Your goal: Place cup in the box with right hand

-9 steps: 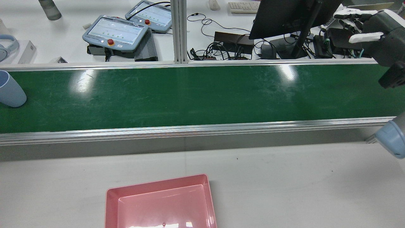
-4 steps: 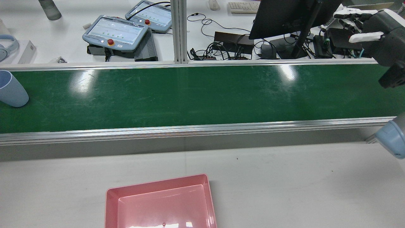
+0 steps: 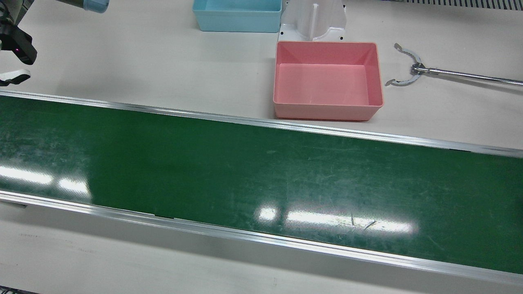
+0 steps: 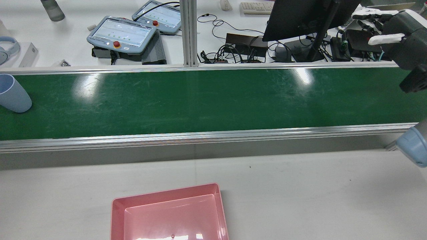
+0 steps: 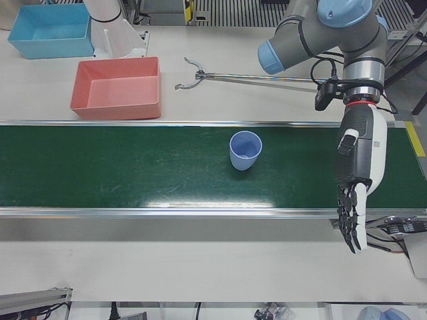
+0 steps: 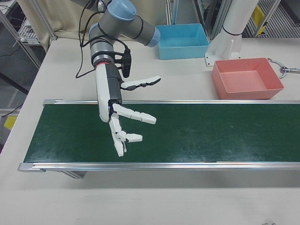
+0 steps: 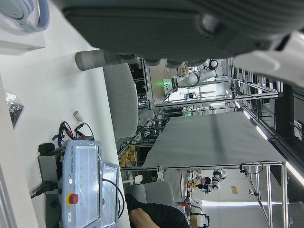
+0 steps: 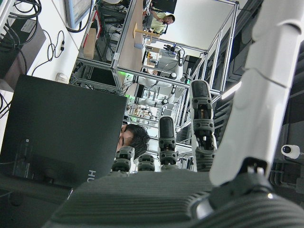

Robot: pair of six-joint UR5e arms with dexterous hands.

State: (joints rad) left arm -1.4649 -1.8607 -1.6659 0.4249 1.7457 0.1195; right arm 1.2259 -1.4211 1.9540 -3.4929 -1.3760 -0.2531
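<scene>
cup (image 5: 245, 150) drifted along belt, far from right robot hand (image 6: 125, 119)

Count, all views combined:

- Pale blue plastic cup (image 5: 245, 150): 1, upright on the green conveyor belt (image 5: 133, 167).
- Open rectangular plastic boxes: 2. One pink box (image 3: 328, 80) near the belt's robot-side rail; one light blue box (image 3: 237, 14) at the table's robot-side edge.
- Robot hands: 2, the left hand (image 5: 353, 193) and the right hand (image 6: 123, 123), both with fingers spread and empty.
- Metal reach-grabber tool with claw end (image 3: 408, 73): 1, on the table beside the pink box.
- Teach pendants with red stop buttons (image 4: 121, 33): 2, on the desk beyond the belt.
- Black monitor (image 4: 300, 16): 1.
</scene>
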